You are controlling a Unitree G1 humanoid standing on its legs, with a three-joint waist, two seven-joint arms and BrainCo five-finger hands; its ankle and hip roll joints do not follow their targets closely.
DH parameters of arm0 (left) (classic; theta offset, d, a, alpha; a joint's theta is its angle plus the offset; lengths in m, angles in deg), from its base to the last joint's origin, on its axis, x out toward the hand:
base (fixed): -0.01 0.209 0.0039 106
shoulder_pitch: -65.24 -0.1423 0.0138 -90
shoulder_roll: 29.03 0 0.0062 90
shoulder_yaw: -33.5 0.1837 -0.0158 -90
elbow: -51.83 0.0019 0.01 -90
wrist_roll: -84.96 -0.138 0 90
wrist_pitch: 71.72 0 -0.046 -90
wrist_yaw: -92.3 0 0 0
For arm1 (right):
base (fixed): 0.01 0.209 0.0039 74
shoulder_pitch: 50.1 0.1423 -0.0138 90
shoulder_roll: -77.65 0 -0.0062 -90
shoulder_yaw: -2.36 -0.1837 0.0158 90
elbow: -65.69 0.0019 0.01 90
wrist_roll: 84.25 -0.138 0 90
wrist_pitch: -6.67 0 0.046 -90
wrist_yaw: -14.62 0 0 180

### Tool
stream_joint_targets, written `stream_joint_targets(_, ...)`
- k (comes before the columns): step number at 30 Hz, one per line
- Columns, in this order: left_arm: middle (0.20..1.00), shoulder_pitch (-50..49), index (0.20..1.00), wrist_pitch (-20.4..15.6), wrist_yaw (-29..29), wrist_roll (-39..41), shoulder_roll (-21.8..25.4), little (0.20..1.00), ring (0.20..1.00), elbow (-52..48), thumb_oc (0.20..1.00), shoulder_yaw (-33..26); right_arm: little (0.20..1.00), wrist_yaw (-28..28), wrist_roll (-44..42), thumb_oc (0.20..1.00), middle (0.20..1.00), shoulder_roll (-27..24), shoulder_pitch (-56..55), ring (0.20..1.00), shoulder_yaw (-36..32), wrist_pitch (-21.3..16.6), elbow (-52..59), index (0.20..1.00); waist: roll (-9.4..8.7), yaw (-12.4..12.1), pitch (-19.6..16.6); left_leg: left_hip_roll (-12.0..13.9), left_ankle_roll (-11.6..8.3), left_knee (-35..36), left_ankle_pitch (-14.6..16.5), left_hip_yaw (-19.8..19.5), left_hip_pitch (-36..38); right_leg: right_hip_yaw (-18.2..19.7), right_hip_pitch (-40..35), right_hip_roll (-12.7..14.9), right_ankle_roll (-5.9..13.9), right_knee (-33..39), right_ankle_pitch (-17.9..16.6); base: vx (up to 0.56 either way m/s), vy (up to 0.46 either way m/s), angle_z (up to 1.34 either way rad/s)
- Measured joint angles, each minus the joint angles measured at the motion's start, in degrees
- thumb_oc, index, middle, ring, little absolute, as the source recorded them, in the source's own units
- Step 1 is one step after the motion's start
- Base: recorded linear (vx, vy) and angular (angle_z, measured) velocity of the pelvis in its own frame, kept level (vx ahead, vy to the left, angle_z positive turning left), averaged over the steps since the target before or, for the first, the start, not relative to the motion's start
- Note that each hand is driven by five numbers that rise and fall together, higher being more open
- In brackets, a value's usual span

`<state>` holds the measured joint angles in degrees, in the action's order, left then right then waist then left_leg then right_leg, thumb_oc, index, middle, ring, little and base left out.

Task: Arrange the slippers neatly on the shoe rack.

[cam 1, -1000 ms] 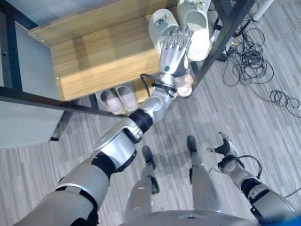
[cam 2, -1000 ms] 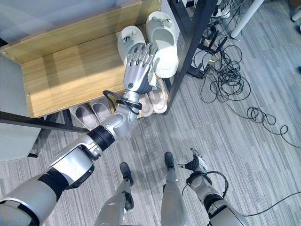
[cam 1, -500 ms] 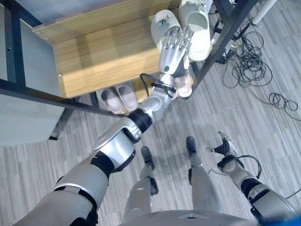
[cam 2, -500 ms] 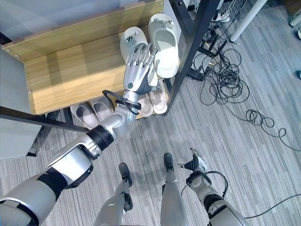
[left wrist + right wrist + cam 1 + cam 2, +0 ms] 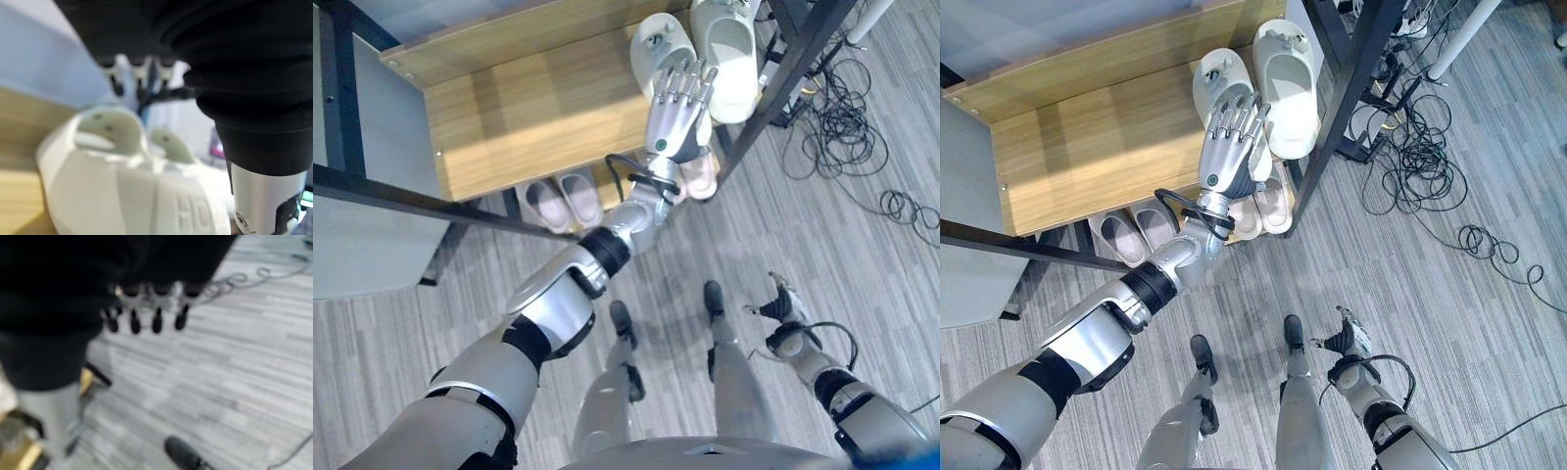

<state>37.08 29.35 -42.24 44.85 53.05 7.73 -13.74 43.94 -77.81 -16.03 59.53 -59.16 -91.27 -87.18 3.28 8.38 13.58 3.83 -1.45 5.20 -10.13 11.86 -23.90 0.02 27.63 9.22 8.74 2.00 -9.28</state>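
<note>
On the wooden shelf [image 5: 1087, 147] of the shoe rack, at its right end by the dark metal post [image 5: 1347, 93], two white slippers sit side by side, toes pointing away from the robot. The left white slipper [image 5: 1219, 83] lies under the left hand [image 5: 1231, 147], fingers stretched out straight over its heel end; looks like flat contact or a hover just above it, hard to tell which, no grip round it. The right white slipper [image 5: 1285, 83] is next to it, touching or nearly so, and sits a bit further back on the shelf, so the pair isn't quite level.

Below the shelf, on the lower level: a grey pair [image 5: 1131, 230] toward the middle and a pinkish-beige pair [image 5: 1263, 208] right under the left hand's wrist. Both pairs look lined up.

Progress guess: mostly done. All visible slippers are on the rack in pairs; what's left is probably nudging the left white slipper flush with its mate, then pulling the hand out.

The right hand [image 5: 1344, 338] hangs low near the floor, well away from the shelf, holding nothing, fingers loosely straight in the right wrist view.

Materials: white slippers are smooth moulded foam, rounded and chunky, with vent holes on the upper. Shelf is light wood-grain board, rack frame is black metal, floor is grey striped planks [image 5: 1449, 323].
</note>
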Motion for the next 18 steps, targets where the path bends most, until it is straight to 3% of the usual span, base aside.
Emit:
stream_joint_targets(5, 1.000, 0.00, 1.000, 0.02, -0.05, -0.02, 0.16, 1.000, 1.000, 0.38, 1.000, 0.00, 1.000, 0.11, 0.00, 1.000, 1.000, -0.26, 0.66, 1.000, -0.01, 0.00, 0.00, 1.000, 0.11, 0.03, 1.76, 0.07, -0.03, 0.00, -0.02, -0.02, 0.00, -0.03, -0.01, -0.10, -0.02, 0.00, -0.02, 0.00, 0.000, 0.00)
stream_joint_targets(18, 1.000, 0.15, 1.000, 1.01, -0.05, -2.08, 1.53, 1.000, 1.000, 0.37, 1.000, -0.04, 1.000, 0.25, 0.01, 1.000, 1.000, -1.11, 0.96, 1.000, -0.03, 0.00, 0.00, 1.000, 0.09, 0.09, 1.92, 0.07, -0.03, 0.00, -0.02, -0.02, -0.03, -0.04, 0.01, -0.09, 0.00, 0.03, 0.00, 0.00, 0.000, 0.00)
